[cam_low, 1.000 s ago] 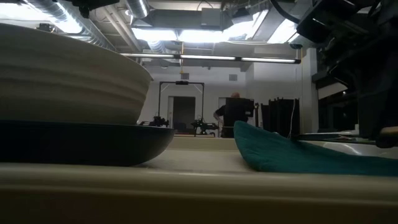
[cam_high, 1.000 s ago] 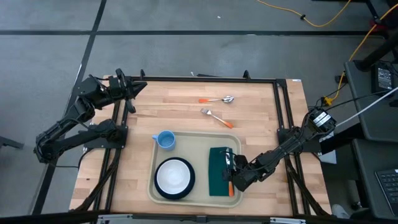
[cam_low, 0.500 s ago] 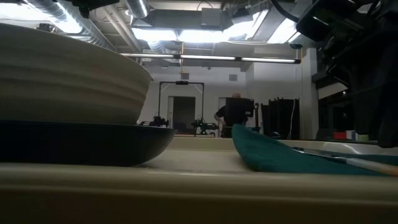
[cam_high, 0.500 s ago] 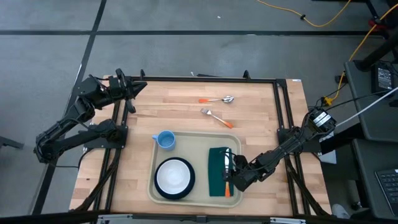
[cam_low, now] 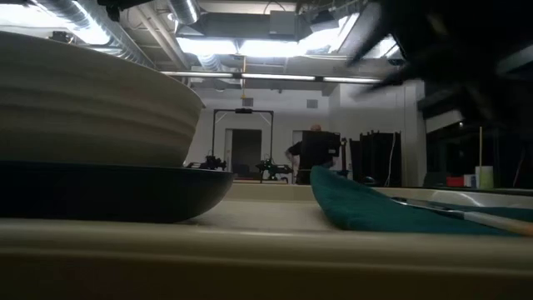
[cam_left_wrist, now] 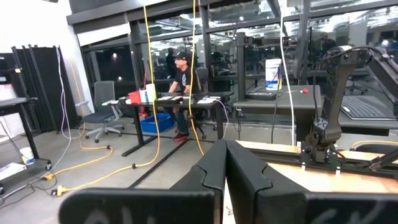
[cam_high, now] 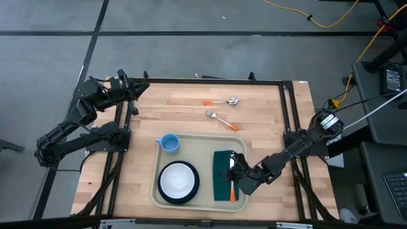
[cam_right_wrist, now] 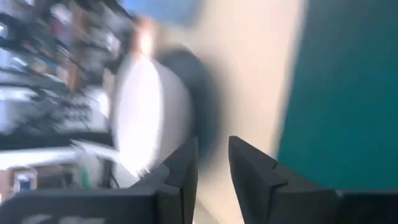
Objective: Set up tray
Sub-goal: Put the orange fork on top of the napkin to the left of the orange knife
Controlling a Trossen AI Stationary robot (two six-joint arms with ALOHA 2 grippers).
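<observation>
The beige tray (cam_high: 202, 147) lies on the near half of the wooden table. On it stand a blue cup (cam_high: 169, 142) and a white bowl (cam_high: 178, 180) on a dark plate (cam_low: 108, 193). A green napkin (cam_high: 222, 177) lies flat at the tray's right. A knife with an orange handle (cam_high: 233, 189) rests along the napkin (cam_low: 454, 213). My right gripper (cam_high: 236, 170) hovers open just above the napkin's right part, nothing between its fingers (cam_right_wrist: 213, 163). My left gripper (cam_high: 141, 88) waits shut (cam_left_wrist: 224, 163) over the table's far left corner.
A spoon (cam_high: 224, 102) and a fork (cam_high: 221, 119), both with orange handles, lie on the bare wood beyond the tray. Black frame rails run along the table's left, right and far edges. A person sits at a desk in the room behind.
My right gripper has let go of the knife, which has dropped from a raised tilt to lie flat on the napkin. The gripper has then risen a little and rolled and tipped its wrist upward. The left arm has kept still.
</observation>
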